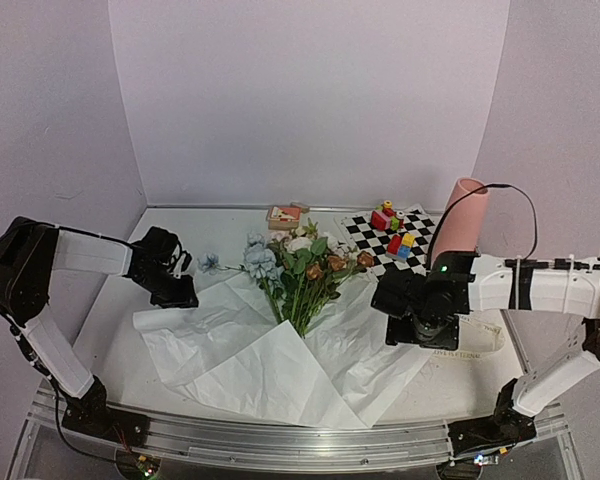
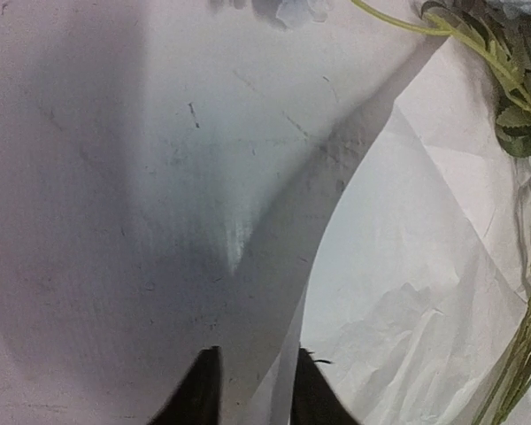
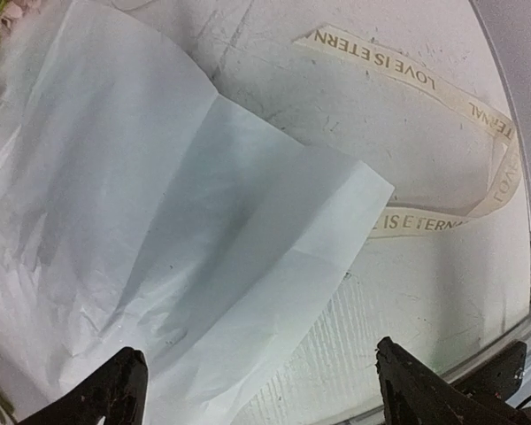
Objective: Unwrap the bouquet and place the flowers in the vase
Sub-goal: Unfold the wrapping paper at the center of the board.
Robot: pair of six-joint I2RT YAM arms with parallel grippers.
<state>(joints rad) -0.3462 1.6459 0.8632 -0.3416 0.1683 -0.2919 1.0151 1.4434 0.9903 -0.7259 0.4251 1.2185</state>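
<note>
Flowers (image 1: 300, 272) lie on unfolded paper (image 1: 265, 375), stems pointing near, blooms far.

The top view looks forward and down from high behind the arms, taking in the whole table (image 1: 220, 228). Each wrist view looks steeply down from close above: the left at the left edge of the paper (image 2: 407, 292), the right at its right corner. All three views share that paper.

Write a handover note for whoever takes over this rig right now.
Left gripper: jaws narrowly parted over the creased white paper sheet's left edge, apparently gripping nothing.
Right gripper: wide open above the sheet's right corner, empty.
Done: sheet spread flat, cream printed ribbon off, lying beside it.
Left: long-stemmed pale flowers lie on the sheet; move them into the tall pink vase standing far right.
</note>
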